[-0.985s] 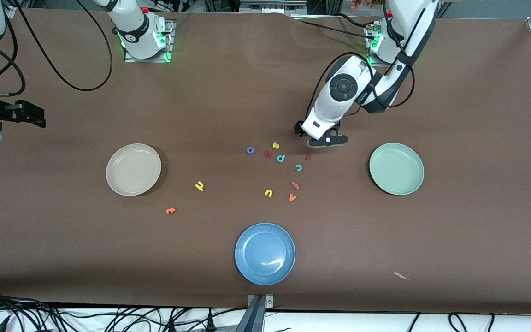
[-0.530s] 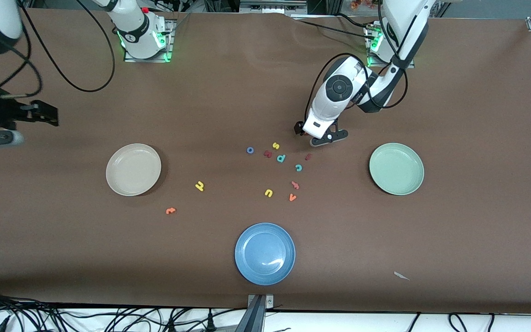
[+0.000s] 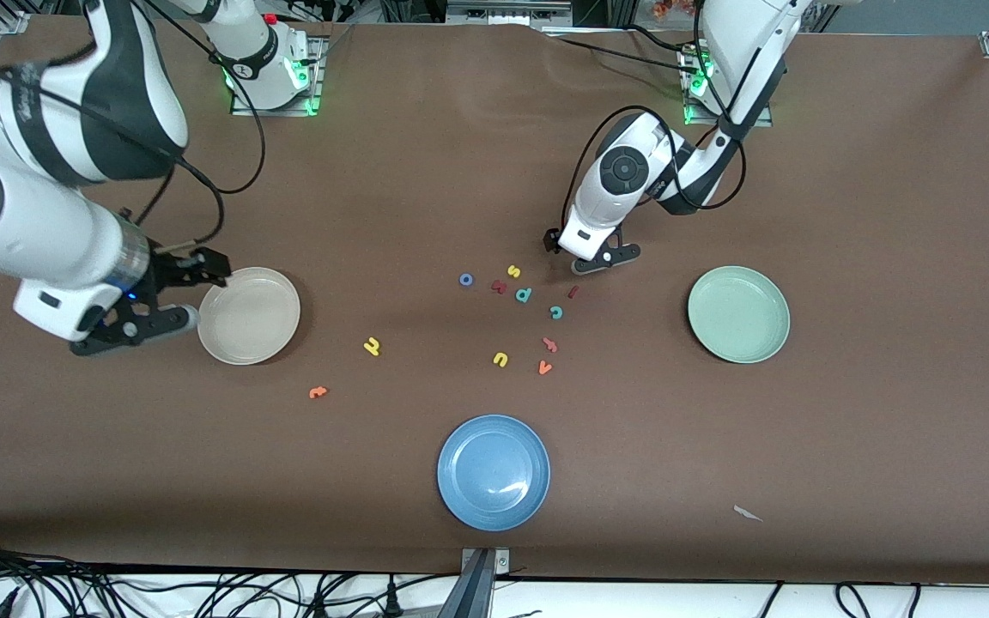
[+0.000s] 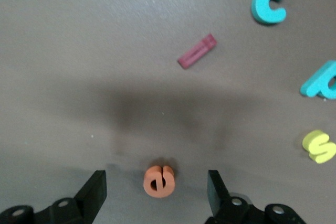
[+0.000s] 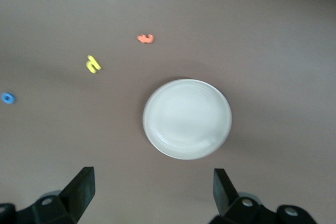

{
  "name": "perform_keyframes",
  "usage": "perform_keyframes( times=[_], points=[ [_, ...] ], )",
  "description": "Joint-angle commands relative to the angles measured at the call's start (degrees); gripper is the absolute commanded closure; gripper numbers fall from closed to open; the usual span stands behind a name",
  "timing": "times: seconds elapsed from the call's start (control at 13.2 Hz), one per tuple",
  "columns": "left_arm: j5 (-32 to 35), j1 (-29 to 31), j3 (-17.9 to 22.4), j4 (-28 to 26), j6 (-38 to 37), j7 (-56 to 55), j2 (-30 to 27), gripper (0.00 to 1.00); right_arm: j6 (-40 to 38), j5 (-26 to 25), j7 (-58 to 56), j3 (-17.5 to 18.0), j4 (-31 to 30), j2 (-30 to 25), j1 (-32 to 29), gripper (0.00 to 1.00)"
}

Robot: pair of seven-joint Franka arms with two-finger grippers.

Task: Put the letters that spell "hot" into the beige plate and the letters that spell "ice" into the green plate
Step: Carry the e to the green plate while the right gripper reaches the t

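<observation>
orange t + yellow h loose on table, nearest camera | teal c, maroon i, blue o farther | beige plate, green plate hold no letters | right gripper beside beige plate, fingers wide, nothing held | left gripper low, fingers wide astride orange e, not gripping
</observation>
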Motion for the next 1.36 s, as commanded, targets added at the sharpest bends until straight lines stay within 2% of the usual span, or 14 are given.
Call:
perform_keyframes(
  times=[0.0, 0.08, 0.23, 0.45, 0.61, 0.76, 0.91, 0.99, 1.06, 1.14, 1.21, 1.29],
  points=[
    [-1.07, -1.18, 0.30, 0.91, -1.83, 3.25, 0.17, 0.30, 4.09, 3.89, 2.87, 2.70, -2.60, 0.03, -2.53, 0.00],
    [-1.07, -1.09, 0.30, 1.00, -1.84, 4.13, 0.17, 0.37, 7.68, 3.80, 2.96, 3.42, -6.91, -1.64, -3.24, 0.00],
    [-1.07, -1.09, 0.30, 0.91, -1.93, 5.54, 0.61, 0.39, 16.02, 3.54, 2.97, 3.60, -16.75, -5.07, -3.51, 0.00],
    [-0.98, -0.92, 0.39, 2.14, -1.84, 5.81, 2.71, 0.41, 25.09, -0.23, 4.71, 5.70, -23.37, -4.39, -3.77, 0.00],
    [-0.98, -0.92, 0.39, 2.32, -1.84, 6.25, 2.98, 0.52, 31.51, -0.94, 5.78, 5.71, -27.32, -2.90, -3.94, 0.00],
    [-0.98, -1.01, 0.39, 2.32, -1.84, 6.51, 2.98, 0.66, 36.43, -1.82, 5.87, 5.71, -27.43, 0.26, -3.86, 0.00],
    [-0.98, -1.18, 0.39, 2.32, -1.84, 6.42, 2.98, 0.89, 41.45, -2.09, 6.13, 5.71, -27.34, 3.60, -3.86, 0.00],
    [-0.98, -1.18, 0.39, 2.32, -1.84, 6.60, 2.98, 0.96, 43.47, -2.17, 6.22, 5.71, -27.34, 5.18, -3.86, 0.00],
    [-0.98, -1.01, 0.39, 2.58, -1.84, 7.12, 2.89, 1.00, 45.75, -2.52, 6.13, 5.80, -27.34, 6.59, -3.77, 0.00],
    [-0.98, -0.66, 0.39, 3.28, -2.19, 7.82, 2.63, 1.00, 47.17, -3.31, 6.13, 5.80, -27.08, 7.73, -3.77, 0.00],
    [-0.98, 0.04, 0.47, 4.94, -4.28, 8.61, 1.59, 1.00, 48.14, -3.75, 6.22, 5.80, -26.90, 8.88, -3.60, 0.00],
    [-0.98, 0.92, 0.47, 8.17, -10.13, 9.49, 0.79, 1.00, 49.11, -3.93, 6.13, 5.80, -26.73, 9.58, -3.16, 0.00]
  ],
)
